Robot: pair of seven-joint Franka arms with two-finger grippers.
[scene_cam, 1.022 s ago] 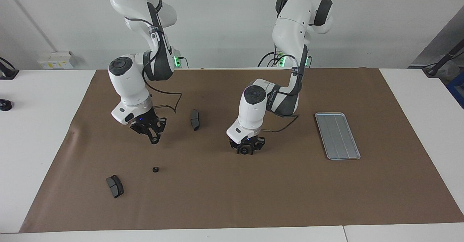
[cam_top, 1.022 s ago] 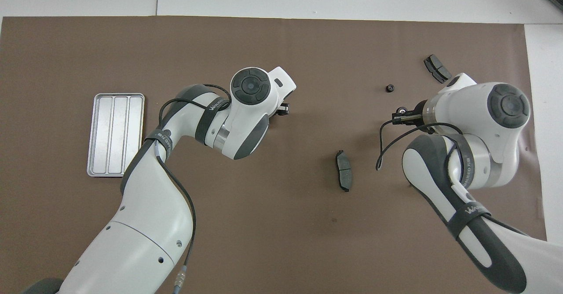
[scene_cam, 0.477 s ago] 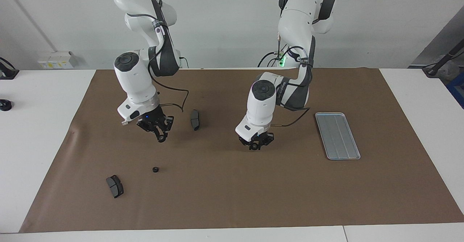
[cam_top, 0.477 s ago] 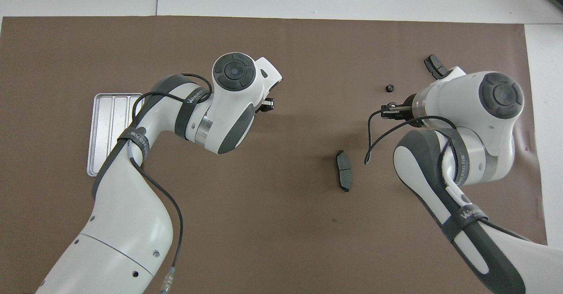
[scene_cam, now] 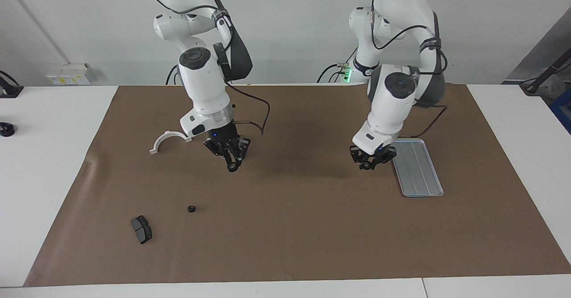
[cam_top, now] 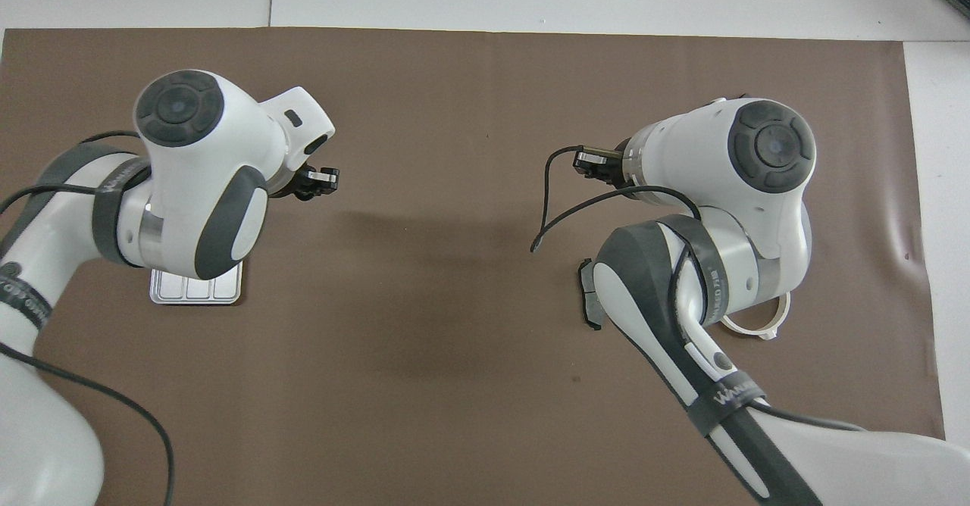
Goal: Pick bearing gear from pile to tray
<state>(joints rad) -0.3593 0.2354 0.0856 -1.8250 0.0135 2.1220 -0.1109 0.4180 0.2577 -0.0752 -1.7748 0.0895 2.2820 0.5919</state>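
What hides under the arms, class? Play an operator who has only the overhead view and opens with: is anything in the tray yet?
Observer: No. The facing view shows the whole tray, and its grooves are bare.
Operator: Where is the left gripper relative to it?
Observer: The left gripper hangs over the mat beside the tray's long edge, not over the tray.
Operator: Is there a ring to pick?
Observer: One small black ring lies on the mat, farther from the robots than the white bracket. The right arm covers it in your view.
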